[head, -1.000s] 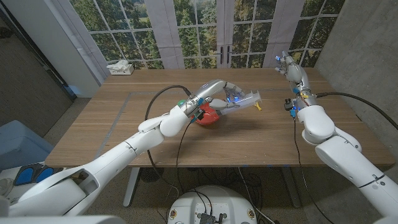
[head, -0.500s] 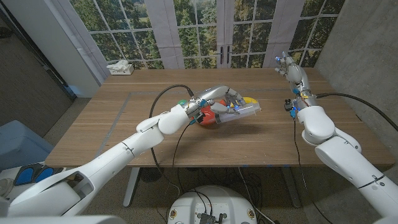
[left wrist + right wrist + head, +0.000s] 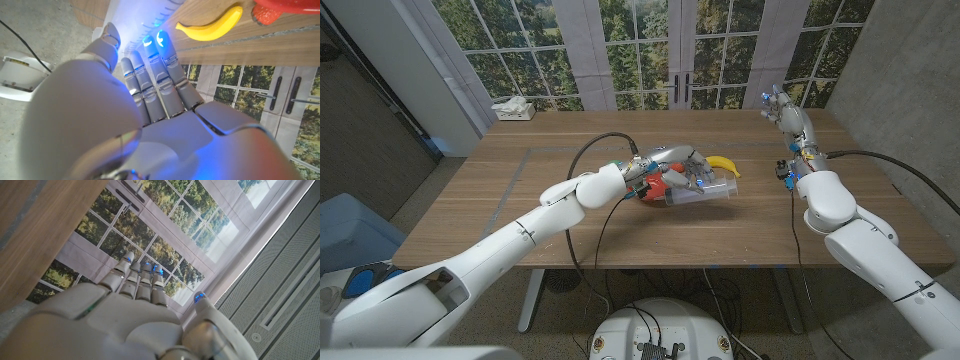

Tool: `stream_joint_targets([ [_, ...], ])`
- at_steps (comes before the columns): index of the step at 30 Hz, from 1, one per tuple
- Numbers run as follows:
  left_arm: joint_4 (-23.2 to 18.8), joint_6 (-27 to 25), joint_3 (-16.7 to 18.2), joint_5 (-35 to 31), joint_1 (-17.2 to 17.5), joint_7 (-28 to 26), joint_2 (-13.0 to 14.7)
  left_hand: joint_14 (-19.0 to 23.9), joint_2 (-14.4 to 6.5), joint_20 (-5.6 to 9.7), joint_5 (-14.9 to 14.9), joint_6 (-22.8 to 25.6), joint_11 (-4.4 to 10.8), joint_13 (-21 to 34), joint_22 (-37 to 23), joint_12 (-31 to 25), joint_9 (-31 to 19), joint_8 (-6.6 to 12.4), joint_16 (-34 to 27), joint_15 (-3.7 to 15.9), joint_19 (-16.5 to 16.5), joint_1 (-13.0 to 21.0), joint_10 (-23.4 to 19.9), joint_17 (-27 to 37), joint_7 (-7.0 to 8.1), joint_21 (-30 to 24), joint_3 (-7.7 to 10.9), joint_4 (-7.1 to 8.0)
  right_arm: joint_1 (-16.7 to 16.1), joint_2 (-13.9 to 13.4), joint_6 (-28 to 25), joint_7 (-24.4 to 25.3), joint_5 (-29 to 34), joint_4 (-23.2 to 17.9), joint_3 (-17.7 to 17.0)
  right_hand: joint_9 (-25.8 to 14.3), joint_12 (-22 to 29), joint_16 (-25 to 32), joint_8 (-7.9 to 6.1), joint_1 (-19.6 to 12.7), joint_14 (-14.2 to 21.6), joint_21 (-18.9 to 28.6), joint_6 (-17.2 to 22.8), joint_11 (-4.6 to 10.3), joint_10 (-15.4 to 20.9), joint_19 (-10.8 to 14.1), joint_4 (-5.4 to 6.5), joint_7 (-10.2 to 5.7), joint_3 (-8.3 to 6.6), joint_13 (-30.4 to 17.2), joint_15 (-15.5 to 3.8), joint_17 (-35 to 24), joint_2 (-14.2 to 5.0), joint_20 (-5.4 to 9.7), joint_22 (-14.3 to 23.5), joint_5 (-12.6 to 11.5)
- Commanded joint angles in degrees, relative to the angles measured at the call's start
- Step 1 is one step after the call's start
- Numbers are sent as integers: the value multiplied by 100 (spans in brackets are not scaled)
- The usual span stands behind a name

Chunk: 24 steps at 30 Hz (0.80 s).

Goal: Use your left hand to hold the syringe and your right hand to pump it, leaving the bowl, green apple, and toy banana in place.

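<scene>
One counter [image 3: 520,215] is recorded, carrying all items. One red bowl [image 3: 656,190] is noted at centre, largely covered by the left robot hand [image 3: 672,168]. One clear syringe [image 3: 708,187] is seen low over the counter, just right of the bowl, grasped along its barrel by that hand. It is judged light, rigid and smooth plastic, liable to slip or rotate; a hold around the barrel is advised, with the plunger end kept free. One toy banana [image 3: 722,163] lies just beyond it. The green apple cannot be made out. The right robot hand [image 3: 786,108] is raised far right, released, fingers extended, grasping nothing.
</scene>
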<state>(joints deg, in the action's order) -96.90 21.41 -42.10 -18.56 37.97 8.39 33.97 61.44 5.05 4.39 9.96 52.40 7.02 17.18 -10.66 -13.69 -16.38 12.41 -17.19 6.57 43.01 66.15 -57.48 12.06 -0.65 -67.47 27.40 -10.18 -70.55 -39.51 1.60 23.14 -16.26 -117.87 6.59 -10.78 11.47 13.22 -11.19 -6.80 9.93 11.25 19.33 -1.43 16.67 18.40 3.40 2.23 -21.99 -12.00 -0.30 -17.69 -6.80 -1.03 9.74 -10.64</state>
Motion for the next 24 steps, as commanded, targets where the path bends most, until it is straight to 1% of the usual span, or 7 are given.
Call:
stream_joint_targets([
  [1, -167, -578, -192, -24, -163, 555, 30, 481, -1107, 740, 42, -7, -32, 6, 6, 19, -18, -21, -29, 723, -33, 1199, -5, 22, -39, -57, 50, -7, -46, -8, 19, -5, -36, 7, -25, -9, 15, 16, -13, -17, -21, -12, -8, -17, -20, 4, -14, -13, -8, -2, 24, -18, -182, -38, 17, -5],
  [3, -213, -744, -248, -54, -198, 678, 34, 479, -1108, 739, 44, -10, -55, 6, 6, 19, -20, -24, -26, 723, -31, 1200, -7, 22, -47, -63, 52, -7, -58, -12, 29, -12, -44, 5, -35, -9, 14, 17, -13, -16, -21, -13, -7, -20, -23, 1, -16, -14, -7, -2, 25, -18, -180, -40, 17, -5],
  [17, -357, -1025, -375, -177, -294, 858, 133, 453, -1090, 734, 64, -107, -74, 3, 19, 54, -45, -67, 2, 725, -56, 1214, 70, 15, -122, -84, 79, -20, -56, -4, 107, -51, -70, 55, -32, -9, 14, 21, -12, -9, -27, -11, -13, -19, -33, 0, -24, -15, -3, -2, 28, -20, -171, -46, 17, -4],
  [19, -417, -1149, -417, -215, -353, 1013, 155, 387, -1005, 714, 70, -212, -97, -1, 32, 90, -44, -112, 39, 732, -103, 1199, 160, 4, -166, -66, 63, -33, -48, -9, 96, -57, -74, 59, -28, -9, 12, 21, -11, -7, -30, -11, -16, -18, -38, 0, -24, -17, -3, -2, 20, -21, -170, -48, 17, -4],
  [20, -415, -1132, -424, -233, -361, 1004, 162, 342, -973, 702, 76, -291, -151, -1, 37, 112, -44, -140, 62, 734, -115, 1185, 222, 0, -150, -60, 55, -26, -46, 0, 112, -53, -72, 68, -24, -9, 13, 23, -12, -8, -27, -10, -15, -20, -37, 1, -25, -18, -3, -2, 28, -21, -170, -48, 17, -4],
  [23, -481, -1228, -461, -366, -400, 1045, 188, 239, -858, 638, 70, -427, -184, 11, 51, 164, -41, -177, 96, 738, -163, 1035, 398, 7, -165, -36, -36, 31, -41, -5, 128, -58, -62, 78, -19, -9, 15, 23, -12, -7, -27, -10, -16, -18, -32, 0, -26, -19, -3, -2, 31, -21, -170, -46, 17, -4],
  [24, -532, -1297, -472, -439, -403, 1056, 201, 209, -845, 634, 72, -471, -236, 9, 57, 177, -39, -188, 105, 738, -173, 1013, 436, 9, -155, -20, -47, 36, -40, -9, 135, -69, -69, 82, -21, -9, 16, 24, -10, -6, -27, -10, -19, -18, -30, -1, -26, -19, -2, -2, 32, -21, -169, -48, 17, -4],
])
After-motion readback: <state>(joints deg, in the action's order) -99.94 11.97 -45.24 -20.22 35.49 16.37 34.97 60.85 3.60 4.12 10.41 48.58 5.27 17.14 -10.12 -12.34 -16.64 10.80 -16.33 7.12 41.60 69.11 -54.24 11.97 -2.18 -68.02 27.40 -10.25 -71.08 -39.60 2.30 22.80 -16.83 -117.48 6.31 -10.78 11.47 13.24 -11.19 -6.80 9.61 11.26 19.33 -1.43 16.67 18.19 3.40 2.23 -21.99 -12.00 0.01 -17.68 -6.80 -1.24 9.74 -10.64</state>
